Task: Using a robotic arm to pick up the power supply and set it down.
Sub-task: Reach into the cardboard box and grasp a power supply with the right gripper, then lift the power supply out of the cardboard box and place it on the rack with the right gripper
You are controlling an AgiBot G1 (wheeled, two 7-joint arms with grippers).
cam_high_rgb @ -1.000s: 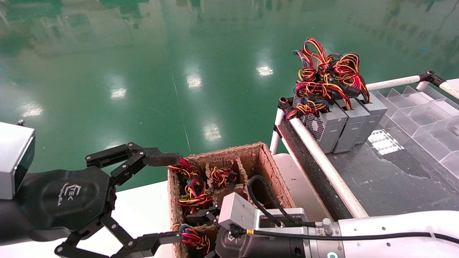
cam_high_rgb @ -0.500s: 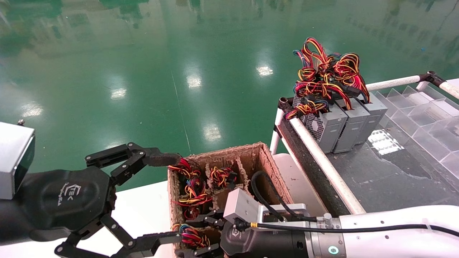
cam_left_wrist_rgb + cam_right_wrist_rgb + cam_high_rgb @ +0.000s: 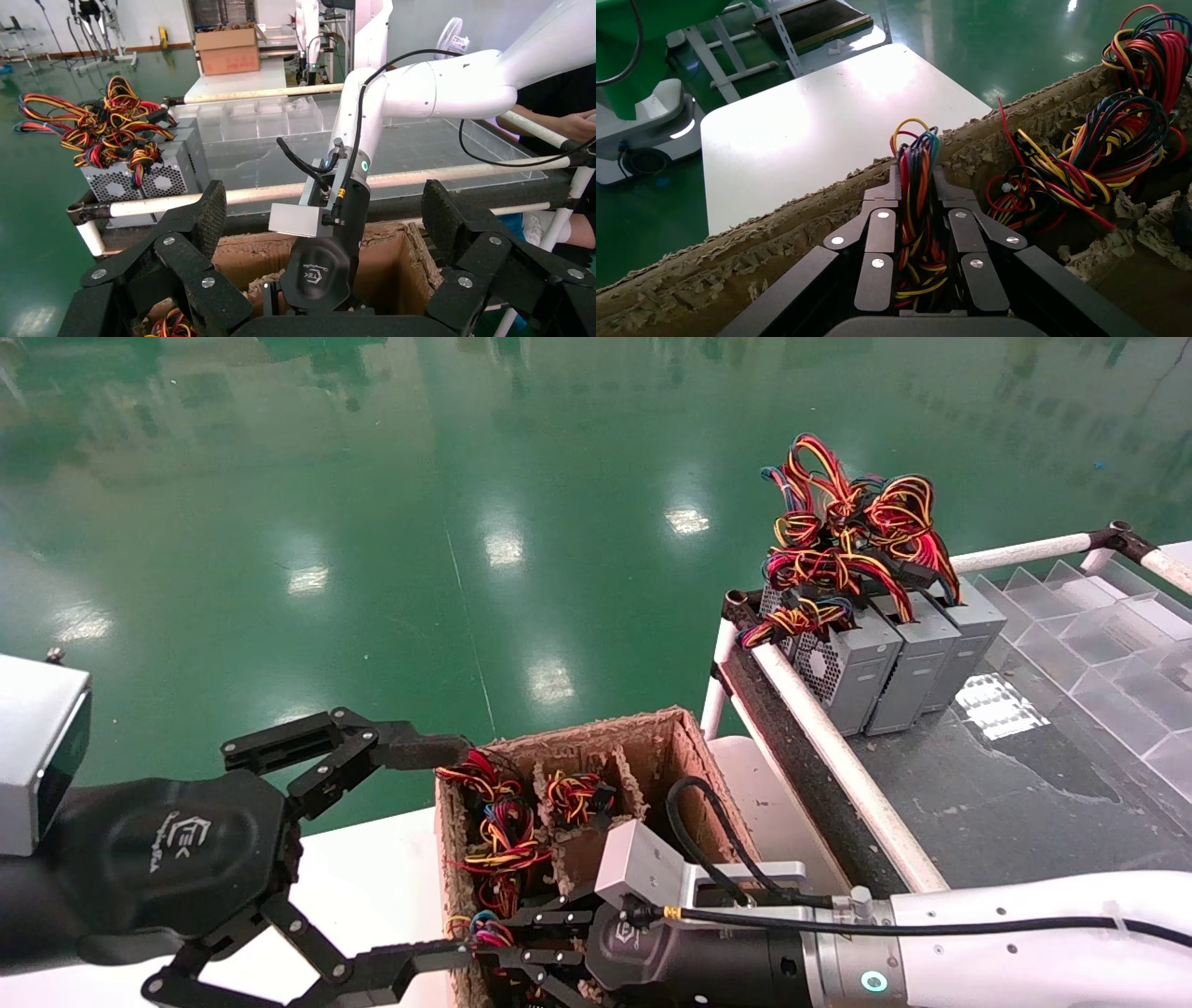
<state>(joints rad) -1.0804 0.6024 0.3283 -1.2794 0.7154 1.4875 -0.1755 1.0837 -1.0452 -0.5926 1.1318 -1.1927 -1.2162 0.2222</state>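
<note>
The robotic arm (image 3: pixel 1006 943) reaches into the near corner of a cardboard box (image 3: pixel 596 727). Its right gripper (image 3: pixel 916 188) is shut on a bunch of red, yellow, black and blue wires (image 3: pixel 916 151), which stand up between its fingers (image 3: pixel 880 232). These wires belong to the power supply (image 3: pixel 484 930); its grey body is hidden down in the box. In the head view the right gripper (image 3: pixel 507 941) lies at the box's front left cell. My left gripper (image 3: pixel 433 854) on the black arm stands open beside the box's left wall, holding nothing.
More wire bunches (image 3: pixel 503 831) fill some of the box's other cells. Three grey power supplies (image 3: pixel 875 663) with tangled wires (image 3: pixel 847 533) stand on the dark rack (image 3: pixel 987 803) at the right, behind a white pipe rail (image 3: pixel 838 747). Clear plastic bins (image 3: pixel 1108 645) lie beyond them.
The right wrist has shifted right and slightly down. Its fingers have now closed on the wire bunch, which has moved a little. The left arm has not moved.
</note>
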